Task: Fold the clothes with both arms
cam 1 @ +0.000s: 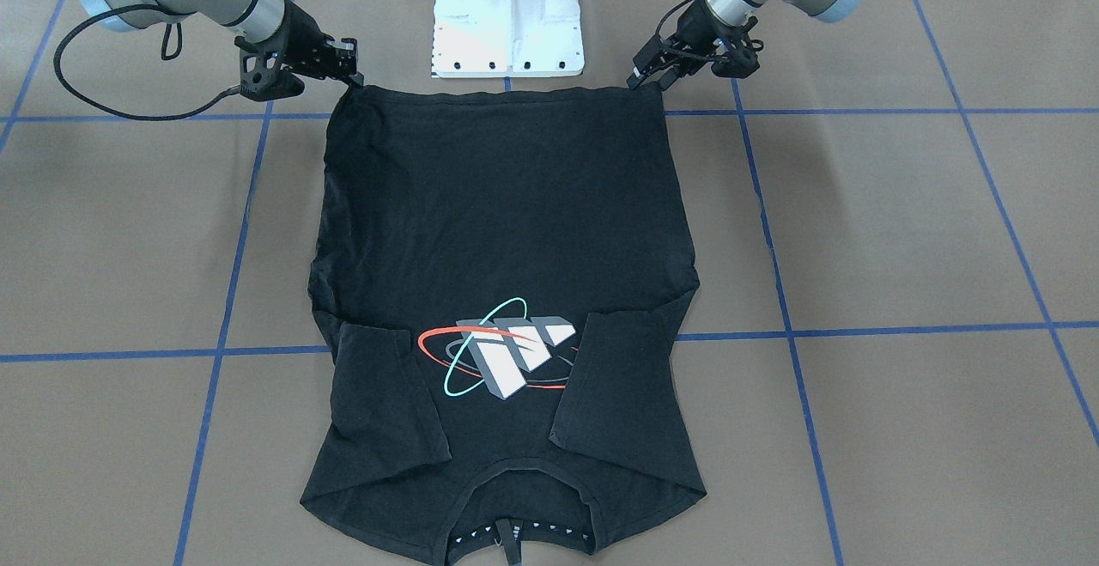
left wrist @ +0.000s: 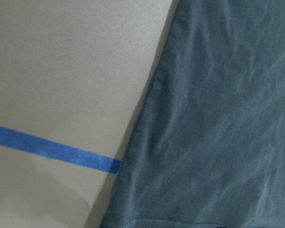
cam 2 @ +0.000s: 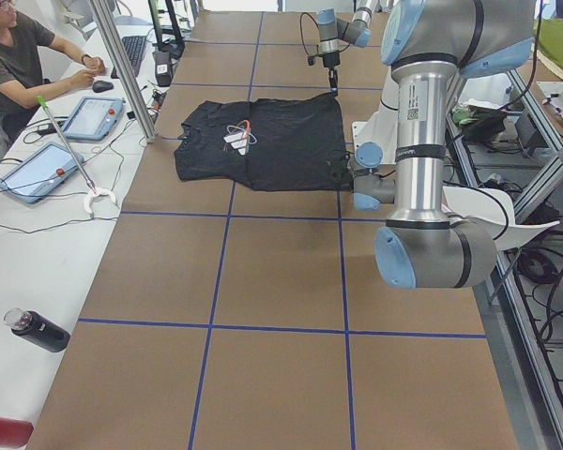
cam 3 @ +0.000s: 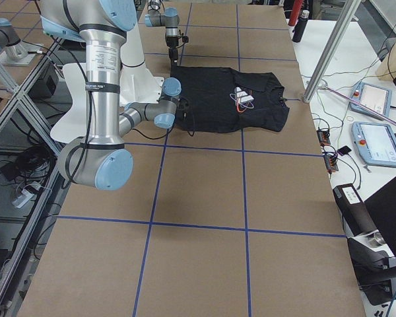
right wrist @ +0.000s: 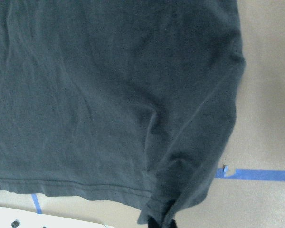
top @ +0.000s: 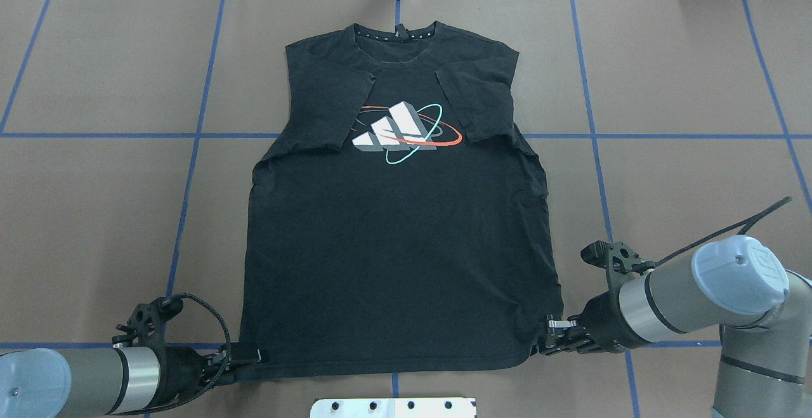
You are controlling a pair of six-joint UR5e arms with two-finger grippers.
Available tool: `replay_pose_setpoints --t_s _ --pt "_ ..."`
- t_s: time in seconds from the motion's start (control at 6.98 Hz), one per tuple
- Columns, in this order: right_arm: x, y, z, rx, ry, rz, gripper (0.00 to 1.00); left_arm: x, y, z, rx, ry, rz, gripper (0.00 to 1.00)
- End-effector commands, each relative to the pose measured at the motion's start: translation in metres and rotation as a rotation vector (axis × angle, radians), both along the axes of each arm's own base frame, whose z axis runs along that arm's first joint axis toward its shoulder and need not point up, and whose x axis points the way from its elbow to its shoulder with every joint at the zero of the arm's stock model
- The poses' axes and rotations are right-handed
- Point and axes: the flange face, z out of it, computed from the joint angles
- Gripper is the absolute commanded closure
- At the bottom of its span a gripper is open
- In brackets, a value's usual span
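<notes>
T-shirt, black, lies face up and spread flat on the brown counter, its collar toward the far edge and its hem nearest the robot's white pedestal. Both short sleeves are folded inward over the chest and one covers an end of the graphic, so its red ellipse is only partly seen. In the front-facing view the collar is cut off by the lower edge of the frame. The right hand is clamped on the hem corner on its own side; its wrist view shows the cloth gathered into creases that run to a pinch at the bottom edge, where the fingers themselves are almost wholly out of frame. The left hand sits on the opposite hem corner and appears to be closed on it, though its wrist camera shows only flat cloth beside a blue tape line and no fingers. The hem runs straight between the two hands.
</notes>
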Motion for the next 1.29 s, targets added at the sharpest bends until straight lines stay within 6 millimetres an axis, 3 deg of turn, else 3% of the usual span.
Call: replay_pose_setpoints --t_s 0.0,0.43,0.72,1.15 --pt "0.0003 0.0000 -0.0001 -0.002 -0.001 -0.003 1.00 -0.0010 0.0001 0.0020 0.001 -0.005 0.000 0.16" --pt "0.0000 -0.0001 0.0007 -0.002 0.001 -0.003 1.00 0.0020 -0.0002 0.0016 -0.001 -0.023 0.000 0.16" --pt "0.0007 -0.0006 -0.0001 -0.002 -0.001 -0.001 1.00 0.0034 0.0000 -0.0018 -0.002 -0.017 0.003 0.27" --pt "0.0008 -0.0012 0.0006 -0.003 0.001 -0.001 1.00 0.0043 -0.0001 -0.0030 -0.002 -0.015 0.003 0.30"
